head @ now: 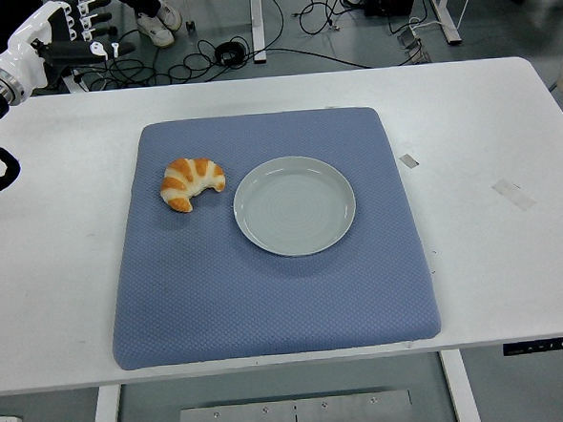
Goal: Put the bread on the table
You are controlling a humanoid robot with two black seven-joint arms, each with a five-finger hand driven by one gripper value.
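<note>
No legible text (anywhere)

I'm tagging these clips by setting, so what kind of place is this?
Probably a robotics lab or test room: a white table with a blue mat, loose cables across the floor behind, and the robot's left hand at the corner.

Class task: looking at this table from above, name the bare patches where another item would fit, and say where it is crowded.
Free: the blue mat's whole near half, its right strip beside the plate, and the white table right of the mat. Crowded: only the mat's left-centre, where the croissant lies close beside the plate. The left hand is at the far-left corner.
</note>
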